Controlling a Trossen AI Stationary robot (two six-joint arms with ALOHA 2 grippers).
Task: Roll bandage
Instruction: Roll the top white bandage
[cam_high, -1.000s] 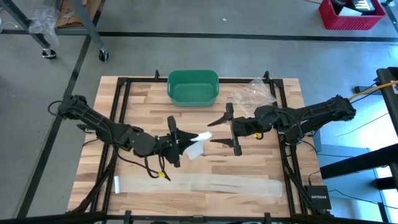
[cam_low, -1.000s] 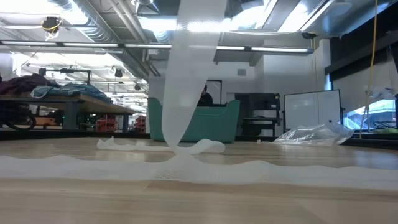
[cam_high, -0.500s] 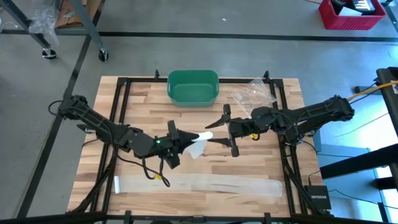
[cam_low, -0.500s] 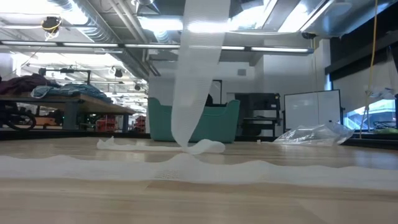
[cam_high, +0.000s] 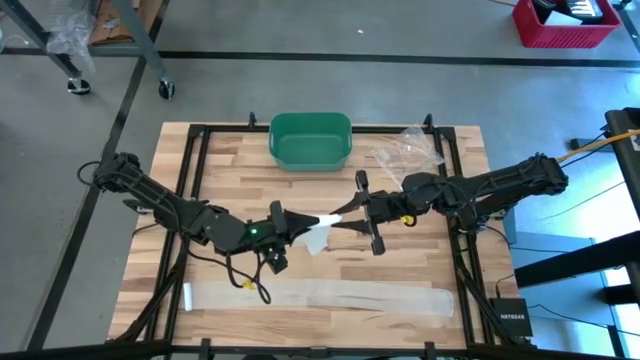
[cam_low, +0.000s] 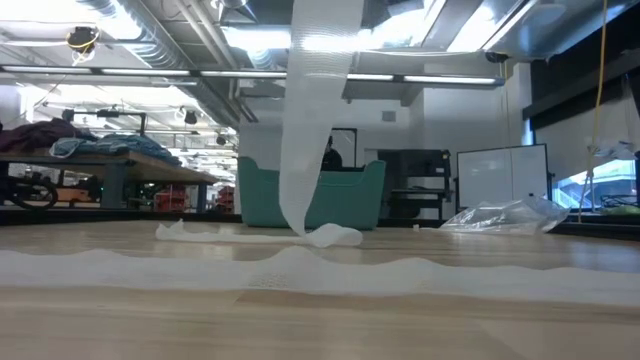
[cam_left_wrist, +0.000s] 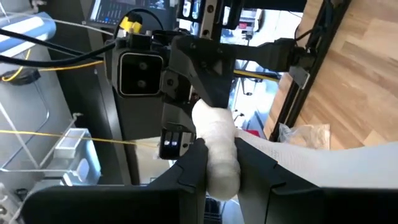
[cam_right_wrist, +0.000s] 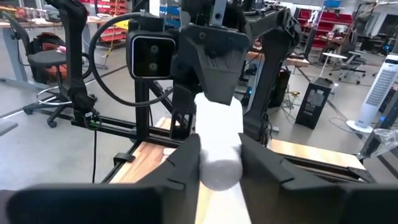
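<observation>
Left gripper (cam_high: 297, 222): clamped on bandage roll (cam_high: 325, 220), held above mid-table. Right gripper (cam_high: 352, 213): fingers pinching the same roll from the opposite end. Roll axis runs between the two grippers, left to right. Loose bandage tail (cam_low: 312, 120) hangs to tabletop (cam_high: 400, 270), continuing along the near edge. Green bin (cam_high: 310, 140) sits at the far edge, well apart.

On the bench (cam_high: 400, 270), a bin (cam_high: 310, 140) stands at the far edge near the middle, with a plastic bag (cam_high: 408, 150) to its right. The bandage roll (cam_high: 322, 221) hangs above the bench's middle, between the left gripper (cam_high: 297, 224) and right gripper (cam_high: 352, 215). The bandage's loose strip (cam_high: 320, 296) lies along the near edge.
</observation>
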